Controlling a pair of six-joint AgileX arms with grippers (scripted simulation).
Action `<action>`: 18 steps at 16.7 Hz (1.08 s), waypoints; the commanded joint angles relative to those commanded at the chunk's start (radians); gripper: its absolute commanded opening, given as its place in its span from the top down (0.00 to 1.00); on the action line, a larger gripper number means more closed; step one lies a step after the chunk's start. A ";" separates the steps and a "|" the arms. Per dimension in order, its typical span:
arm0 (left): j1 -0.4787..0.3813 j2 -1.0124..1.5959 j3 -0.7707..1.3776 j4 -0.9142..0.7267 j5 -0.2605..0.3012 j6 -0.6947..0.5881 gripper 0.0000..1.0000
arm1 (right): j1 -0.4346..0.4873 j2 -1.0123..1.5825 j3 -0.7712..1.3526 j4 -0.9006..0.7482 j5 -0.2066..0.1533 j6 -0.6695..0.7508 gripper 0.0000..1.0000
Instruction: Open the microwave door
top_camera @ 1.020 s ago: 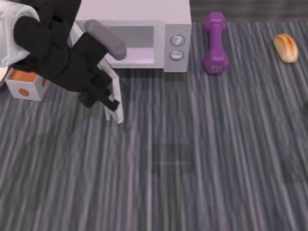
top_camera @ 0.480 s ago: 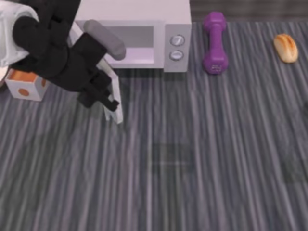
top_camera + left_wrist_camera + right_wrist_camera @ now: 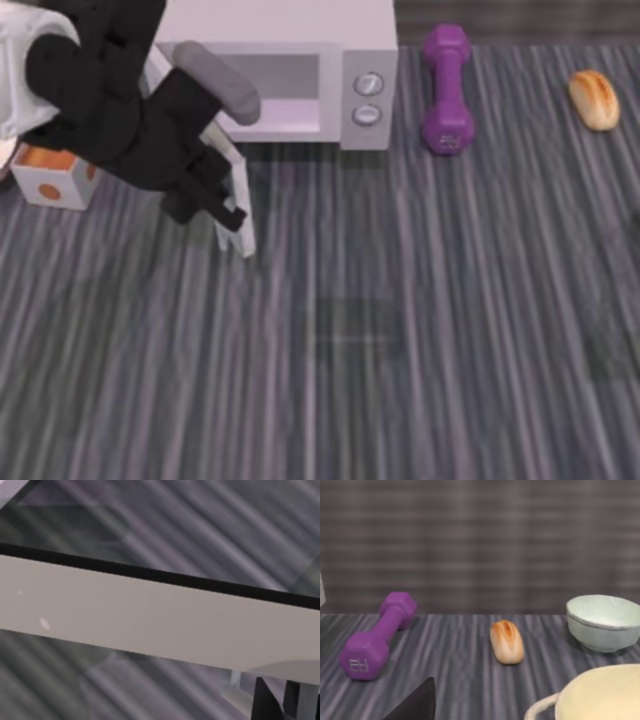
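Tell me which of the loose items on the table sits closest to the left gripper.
The white-and-orange cube, at the table's left edge just beside the left gripper. The purple dumbbell and the bread roll both lie right of the microwave, far from it.

white microwave [image 3: 300, 25], purple dumbbell [image 3: 445, 88], grey-striped table [image 3: 400, 350]

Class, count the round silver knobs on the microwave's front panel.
2: upper knob and lower knob, stacked on the microwave panel right of its opening. None seem hidden.

Grey streaky table [image 3: 420, 330] runs up to a dark striped wall [image 3: 480, 545] right behind it.
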 joint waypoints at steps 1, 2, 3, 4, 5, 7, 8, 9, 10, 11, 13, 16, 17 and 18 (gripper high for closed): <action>0.000 0.000 0.000 0.000 0.000 0.000 1.00 | 0.000 0.000 0.000 0.000 0.000 0.000 0.00; 0.000 0.000 0.000 0.000 0.000 0.000 1.00 | 0.000 0.000 0.000 0.000 0.000 0.000 0.00; 0.000 0.000 0.000 0.000 0.000 0.000 1.00 | 0.000 0.000 0.000 0.000 0.000 0.000 0.00; 0.000 0.000 0.000 0.000 0.000 0.000 1.00 | 0.000 0.000 0.000 0.000 0.000 0.000 0.00; 0.000 0.000 0.000 0.000 0.000 0.000 1.00 | 0.000 0.000 0.000 0.000 0.000 0.000 0.00; -0.003 0.003 -0.003 -0.001 0.004 -0.002 1.00 | 0.000 0.000 0.000 0.000 0.000 0.000 0.00; -0.001 0.003 -0.003 -0.002 0.005 0.002 1.00 | 0.000 0.000 0.000 0.000 0.000 0.000 0.00; 0.003 0.002 -0.002 -0.004 0.009 0.013 1.00 | 0.000 0.000 0.000 0.000 0.000 0.000 0.00; 0.011 0.000 -0.002 -0.010 0.016 0.031 1.00 | 0.000 0.000 0.000 0.000 0.000 0.000 0.00; 0.021 -0.002 -0.002 -0.017 0.025 0.055 1.00 | 0.000 0.000 0.000 0.000 0.000 0.000 0.00; 0.045 -0.007 -0.005 -0.034 0.049 0.109 1.00 | 0.000 0.000 0.000 0.000 0.000 0.000 0.00; 0.076 -0.013 -0.010 -0.059 0.085 0.184 1.00 | 0.000 0.000 0.000 0.000 0.000 0.000 0.00; 0.083 -0.016 -0.011 -0.063 0.093 0.200 1.00 | 0.000 0.000 0.000 0.000 0.000 0.000 0.00; 0.086 -0.017 -0.012 -0.065 0.096 0.207 1.00 | 0.000 0.000 0.000 0.000 0.000 0.000 0.00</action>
